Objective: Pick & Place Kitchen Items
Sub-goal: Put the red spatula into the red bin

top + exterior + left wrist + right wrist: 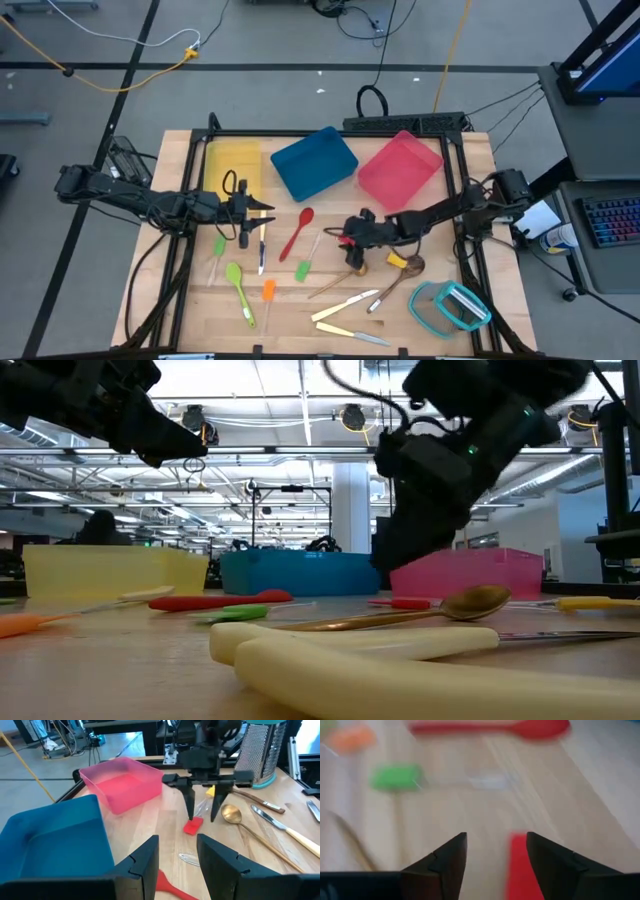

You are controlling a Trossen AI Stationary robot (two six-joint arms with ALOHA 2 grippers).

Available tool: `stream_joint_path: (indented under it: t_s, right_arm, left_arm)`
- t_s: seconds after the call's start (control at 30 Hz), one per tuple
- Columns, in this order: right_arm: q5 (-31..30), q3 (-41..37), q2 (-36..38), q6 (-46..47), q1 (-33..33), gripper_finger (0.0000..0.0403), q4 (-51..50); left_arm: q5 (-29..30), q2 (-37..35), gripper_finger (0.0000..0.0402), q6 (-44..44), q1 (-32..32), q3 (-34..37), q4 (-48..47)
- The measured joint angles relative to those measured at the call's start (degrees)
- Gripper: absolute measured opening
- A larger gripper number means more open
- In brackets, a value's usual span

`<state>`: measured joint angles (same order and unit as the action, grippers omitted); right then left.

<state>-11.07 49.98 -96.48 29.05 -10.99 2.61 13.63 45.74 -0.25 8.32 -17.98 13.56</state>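
Note:
Many small utensils lie flat on the wooden table: a red spoon, green-headed pieces, an orange-headed piece, cream knives and a golden-brown spoon. My right gripper is open and points down just above a short red-headed piece. In the right wrist view the red head lies on the table between the fingers, close to one of them. I see no touch. My left gripper is open and empty, above the table between the yellow tray and the red spoon.
A yellow tray, a blue tray and a pink tray stand along the far side. A teal-rimmed metal grater stands at the near right.

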Motion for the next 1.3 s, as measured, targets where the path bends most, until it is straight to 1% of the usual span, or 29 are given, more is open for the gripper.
stream_joint_path:
  t_s: [0.03, 0.1, 0.17, 0.2, 0.3, 0.43, 0.5, 0.57, 0.73, 0.93, 1.17, 1.3]
  right_arm:
    - [-0.3, 2.4, -0.5, -0.2, 0.0, 0.0202, -5.6]
    - [-0.5, 6.2, -1.0, -0.6, 0.1, 0.0202, -13.5]
    - [0.2, 9.0, -1.0, -0.9, 0.5, 0.0203, -17.9]
    - [1.6, 9.8, -1.1, -1.1, 1.0, 0.0203, -18.6]
    - [5.2, 10.0, -1.2, -0.9, 2.8, 0.0203, -19.5]
    - [5.3, 8.9, -3.2, -0.9, 4.9, 0.0203, -18.9]
    - [6.6, 8.2, -4.2, -0.4, 5.6, 0.0203, -19.5]
    - [9.4, 8.2, -5.6, -0.5, 6.4, 0.0203, -16.7]
    - [10.4, 8.2, -6.9, -1.8, 7.9, 0.0204, -15.5]
    - [14.3, 8.1, -6.9, -3.3, 9.1, 0.0204, -13.1]
    - [14.2, 8.2, -7.9, -2.7, 8.8, 0.0204, -14.2]
    - [13.2, 8.2, -8.0, -4.8, 7.9, 0.0195, -14.9]
  left_arm:
    - [0.0, 0.0, 0.0136, 0.0, 0.0, 0.0, 0.0]
    - [0.0, 0.0, 0.0136, 0.0, 0.0, 0.0, 0.0]
    - [0.1, 0.0, 0.0136, 0.0, 0.0, 0.0, 0.1]
    - [0.2, 0.0, 0.0136, 0.0, 0.0, 0.0, 0.1]
    - [0.5, 0.0, 0.0136, 0.0, 0.0, 0.0, 0.0]
    - [0.5, 0.0, 0.0136, 0.0, 0.0, 0.0, 0.0]
    - [0.5, 0.0, 0.0136, 0.0, 0.0, 0.0, -0.1]
    - [0.5, 0.0, 0.0136, 0.0, 0.0, 0.0, -0.2]
    - [0.4, 0.0, 0.0136, 0.2, 0.0, 0.0, -1.0]
    - [0.5, 0.0, 0.0136, 0.2, 0.0, 0.0, -1.7]
    - [0.5, 0.0, 0.0136, 0.2, 0.0, 0.0, -1.9]
    - [0.5, 0.0, 0.0136, 0.2, 0.0, 0.0, -2.0]
